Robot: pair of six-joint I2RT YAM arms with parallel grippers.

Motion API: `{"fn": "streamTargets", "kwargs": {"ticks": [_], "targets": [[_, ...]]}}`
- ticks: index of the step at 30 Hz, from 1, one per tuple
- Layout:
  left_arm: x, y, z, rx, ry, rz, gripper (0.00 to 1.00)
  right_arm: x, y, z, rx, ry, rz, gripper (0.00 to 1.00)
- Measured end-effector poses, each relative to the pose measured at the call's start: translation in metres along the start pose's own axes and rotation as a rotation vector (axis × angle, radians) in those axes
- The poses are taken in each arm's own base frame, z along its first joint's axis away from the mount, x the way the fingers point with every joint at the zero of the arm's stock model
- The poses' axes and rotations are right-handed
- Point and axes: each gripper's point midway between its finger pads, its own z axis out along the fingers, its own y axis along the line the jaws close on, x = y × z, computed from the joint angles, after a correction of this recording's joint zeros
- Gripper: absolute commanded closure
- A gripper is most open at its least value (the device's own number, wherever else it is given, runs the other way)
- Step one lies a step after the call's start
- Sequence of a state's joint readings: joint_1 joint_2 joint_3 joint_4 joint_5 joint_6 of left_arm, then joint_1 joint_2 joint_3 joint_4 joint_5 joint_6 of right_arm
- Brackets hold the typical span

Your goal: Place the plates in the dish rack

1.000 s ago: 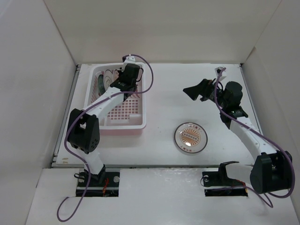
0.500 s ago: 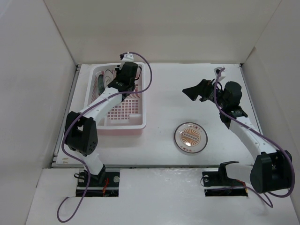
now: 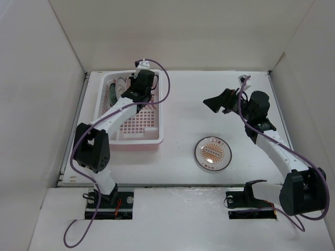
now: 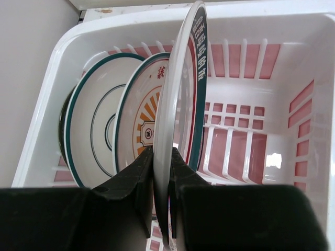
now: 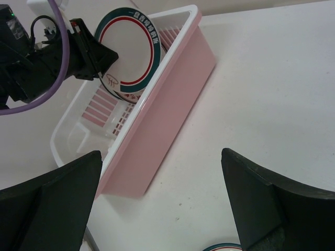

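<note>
My left gripper (image 3: 137, 90) is inside the dish rack (image 3: 149, 137) and is shut on the rim of a white plate with a green and red rim (image 4: 180, 94). It holds the plate upright on edge. That plate also shows in the right wrist view (image 5: 128, 52). Beside it stand a sunburst plate (image 4: 138, 120), a green-rimmed ringed plate (image 4: 94, 136) and a dark one (image 4: 64, 125). An orange sunburst plate (image 3: 212, 153) lies flat on the table. My right gripper (image 3: 217, 100) is open and empty above the table, beyond that plate.
The pink-white rack (image 5: 157, 125) sits at the table's far left, near the left wall (image 3: 42, 104). Its near half shows only bare grid bottom (image 3: 138, 123). White walls enclose the table on three sides.
My left gripper has risen slightly with the plate still in it. The right arm and the table plate have not moved.
</note>
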State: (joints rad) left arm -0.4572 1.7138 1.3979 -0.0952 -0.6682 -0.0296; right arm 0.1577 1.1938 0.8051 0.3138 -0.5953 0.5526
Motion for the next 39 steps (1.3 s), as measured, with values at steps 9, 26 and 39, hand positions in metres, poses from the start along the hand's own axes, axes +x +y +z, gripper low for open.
{"fn": "streamTargets", "kwargs": {"ticks": [9, 26, 39], "targets": [[0.019, -0.006, 0.01, -0.007, 0.038, 0.032, 0.99, 0.001, 0.002, 0.0, -0.007, 0.004, -0.001, 0.0], [0.035, -0.013, 0.02, -0.015, 0.071, 0.041, 0.78, 0.001, 0.002, 0.0, -0.008, 0.005, -0.001, 0.0], [0.037, -0.017, 0.019, 0.006, 0.078, 0.033, 0.58, 0.002, 0.002, 0.0, -0.014, 0.01, 0.0, 0.0]]}}
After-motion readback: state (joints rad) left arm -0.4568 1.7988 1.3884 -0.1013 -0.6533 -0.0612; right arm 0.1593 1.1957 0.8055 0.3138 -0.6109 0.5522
